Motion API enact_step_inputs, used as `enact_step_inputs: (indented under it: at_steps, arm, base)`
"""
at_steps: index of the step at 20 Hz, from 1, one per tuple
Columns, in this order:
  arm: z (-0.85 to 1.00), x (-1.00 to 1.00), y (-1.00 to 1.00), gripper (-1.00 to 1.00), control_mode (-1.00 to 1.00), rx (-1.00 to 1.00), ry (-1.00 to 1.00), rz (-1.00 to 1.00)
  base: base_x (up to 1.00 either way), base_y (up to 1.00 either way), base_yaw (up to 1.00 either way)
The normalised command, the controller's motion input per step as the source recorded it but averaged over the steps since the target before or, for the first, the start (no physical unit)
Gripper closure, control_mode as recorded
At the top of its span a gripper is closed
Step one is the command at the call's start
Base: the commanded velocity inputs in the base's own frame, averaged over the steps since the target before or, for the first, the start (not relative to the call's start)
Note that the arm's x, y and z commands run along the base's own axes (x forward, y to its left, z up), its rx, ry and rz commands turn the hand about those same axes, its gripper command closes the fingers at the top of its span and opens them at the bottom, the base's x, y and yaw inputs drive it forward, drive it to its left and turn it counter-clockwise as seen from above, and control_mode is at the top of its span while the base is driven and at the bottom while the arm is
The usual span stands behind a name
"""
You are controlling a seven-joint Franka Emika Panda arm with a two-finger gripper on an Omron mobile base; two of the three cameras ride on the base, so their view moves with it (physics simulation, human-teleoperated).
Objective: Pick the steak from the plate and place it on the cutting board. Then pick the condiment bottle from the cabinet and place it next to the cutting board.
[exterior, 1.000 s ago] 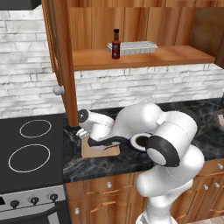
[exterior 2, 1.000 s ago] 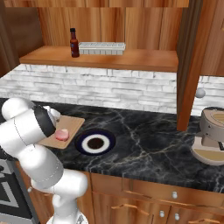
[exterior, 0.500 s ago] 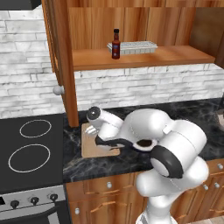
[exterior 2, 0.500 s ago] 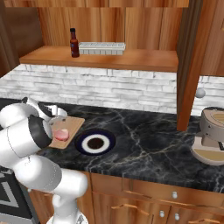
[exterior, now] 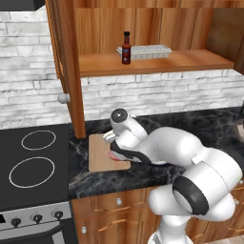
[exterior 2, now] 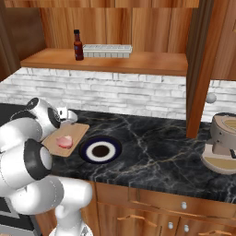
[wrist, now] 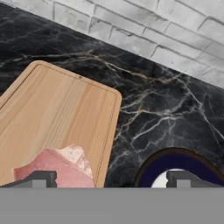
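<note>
One steak: steak (exterior 2: 64, 141) lies flat on the board (exterior 2: 79, 131), near its plate-side edge.
Board: light wood, on the black counter (exterior 2: 156, 143), just beside the plate (exterior 2: 100, 150).
Plate: nothing on it.
Gripper: gripper (wrist: 111, 179) hangs well above the board, clear of the steak, fingertips (wrist: 39, 178) spread wide apart, gripping nothing.
Bottle: bottle (exterior: 126, 48) stands upright on the cabinet (exterior: 157, 62) shelf, beside a white tray (exterior: 145, 51).

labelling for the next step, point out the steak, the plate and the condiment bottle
steak (exterior 2: 64, 141), right base view, middle of the meat
plate (exterior 2: 100, 150), right base view, dark centre
condiment bottle (exterior: 126, 48), left base view, labelled body
</note>
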Motion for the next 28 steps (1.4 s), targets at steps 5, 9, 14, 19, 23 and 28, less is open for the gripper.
enact_step_inputs:
  at_steps: [5, 9, 14, 19, 23, 28]
  arm:
    - [0.45, -0.09, -0.23, -1.0, -1.0, 0.12, 0.0, 0.01]
    - [0.39, -0.03, -0.14, -1.0, -1.0, 0.22, 0.01, 0.0]
    - [0.33, 0.0, -0.08, -1.0, -1.0, 0.23, 0.01, 0.01]
    - [0.37, 0.0, -0.02, -1.0, -1.0, 0.14, 0.0, 0.14]
    - [0.25, -0.08, -0.06, -1.0, -1.0, 0.08, -0.01, 0.28]
    - [0.11, -0.05, -0.04, -1.0, -1.0, 0.07, -0.03, 0.36]
  base:
    - [0.0, 0.0, 0.0]
    - [0.0, 0.0, 0.0]
    - [0.0, 0.0, 0.0]
    - [0.0, 0.0, 0.0]
    - [0.0, 0.0, 0.0]
    - [0.0, 0.0, 0.0]
